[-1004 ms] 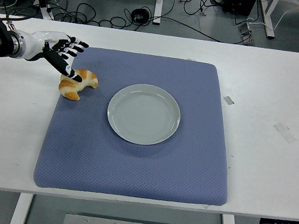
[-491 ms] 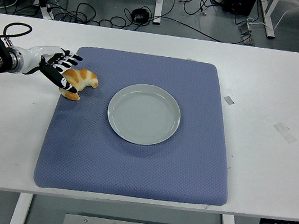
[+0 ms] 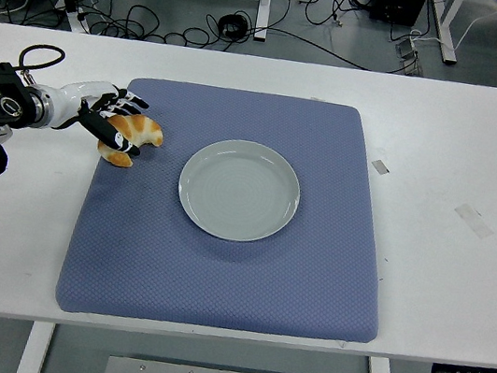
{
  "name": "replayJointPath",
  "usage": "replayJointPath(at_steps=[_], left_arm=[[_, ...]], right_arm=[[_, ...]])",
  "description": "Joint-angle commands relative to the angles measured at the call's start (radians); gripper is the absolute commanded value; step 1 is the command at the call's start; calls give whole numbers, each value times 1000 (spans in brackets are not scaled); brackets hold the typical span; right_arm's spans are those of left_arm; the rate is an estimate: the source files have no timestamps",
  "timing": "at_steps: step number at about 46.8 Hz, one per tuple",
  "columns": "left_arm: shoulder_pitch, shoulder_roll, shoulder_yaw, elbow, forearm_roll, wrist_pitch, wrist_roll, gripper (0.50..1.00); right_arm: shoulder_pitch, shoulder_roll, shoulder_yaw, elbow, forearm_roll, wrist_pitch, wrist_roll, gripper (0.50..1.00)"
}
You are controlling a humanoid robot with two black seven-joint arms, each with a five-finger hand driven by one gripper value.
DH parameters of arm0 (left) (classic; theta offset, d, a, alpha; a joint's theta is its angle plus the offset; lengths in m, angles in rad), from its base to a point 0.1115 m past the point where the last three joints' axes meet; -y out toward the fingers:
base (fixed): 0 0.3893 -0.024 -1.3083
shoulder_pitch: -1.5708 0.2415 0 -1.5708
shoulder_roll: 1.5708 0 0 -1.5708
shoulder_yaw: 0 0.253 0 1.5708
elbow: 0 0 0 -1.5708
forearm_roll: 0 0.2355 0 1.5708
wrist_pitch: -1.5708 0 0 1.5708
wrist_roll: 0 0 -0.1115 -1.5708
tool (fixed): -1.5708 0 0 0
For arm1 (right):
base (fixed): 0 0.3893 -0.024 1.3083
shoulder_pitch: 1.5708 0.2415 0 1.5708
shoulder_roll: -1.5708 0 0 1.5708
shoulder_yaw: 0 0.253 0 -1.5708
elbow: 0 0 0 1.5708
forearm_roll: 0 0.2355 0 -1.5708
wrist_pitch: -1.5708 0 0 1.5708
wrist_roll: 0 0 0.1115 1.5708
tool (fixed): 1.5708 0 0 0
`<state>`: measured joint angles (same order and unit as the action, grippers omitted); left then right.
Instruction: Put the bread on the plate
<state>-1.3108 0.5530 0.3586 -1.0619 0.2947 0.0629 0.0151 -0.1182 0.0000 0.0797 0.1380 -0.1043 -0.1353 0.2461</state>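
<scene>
A white table point(image 3: 457, 305) is shown carrying a blue-grey quilted mat point(image 3: 223, 287) that covers most of its centre. A round pale grey-green plate point(image 3: 239, 190) is positioned on the mat, slightly left of the mat's centre and towards its far half. Nothing is seen on the plate.

The bread, a golden-brown croissant point(image 3: 146, 133), is located on the mat near its far left corner, to the left of the plate and clearly apart from it. The croissant is curved, with one end directed right and the other directed near.

The left arm is seen entering from the left edge, low over the table. The left hand point(image 3: 109, 114) is placed at the left side of the croissant. Its black-tipped fingers point(image 3: 121, 142) are curled over and around the croissant's left portion and are in contact with it, so that a grasp on the croissant is indicated. The croissant is seen resting on the mat.

Two small pieces of tape point(image 3: 473, 220) are observed on the bare table to the right of the mat. Cables point(image 3: 160, 26) are visible on the floor beyond the table's far edge.
</scene>
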Motion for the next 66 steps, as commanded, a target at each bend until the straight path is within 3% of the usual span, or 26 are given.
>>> replayJointPath(at_steps=[1,18,28,37,42,66], left_arm=[[1,-4,0,2,0,0,0,869],[-1,-5,-15,2,-2,0,-1,768],[-1,-5,-20,2,-2,-2,-1,749],[1,-5,-20,2,0,-9,-43,652],[2,-5,-20,2,0,-11,-58,624],[-4,-2,-32,0,-5,-12,-70,616]], right_arm=[[0,0,0,0,0,-1,-1,1000],[0,0,0,0,0,-1,1,1000],[0,0,0,0,0,0,-1,1000],[0,0,0,2,0,0,-1,1000],[0,0,0,0,0,0,1,1000],[0,0,0,0,0,0,1,1000]])
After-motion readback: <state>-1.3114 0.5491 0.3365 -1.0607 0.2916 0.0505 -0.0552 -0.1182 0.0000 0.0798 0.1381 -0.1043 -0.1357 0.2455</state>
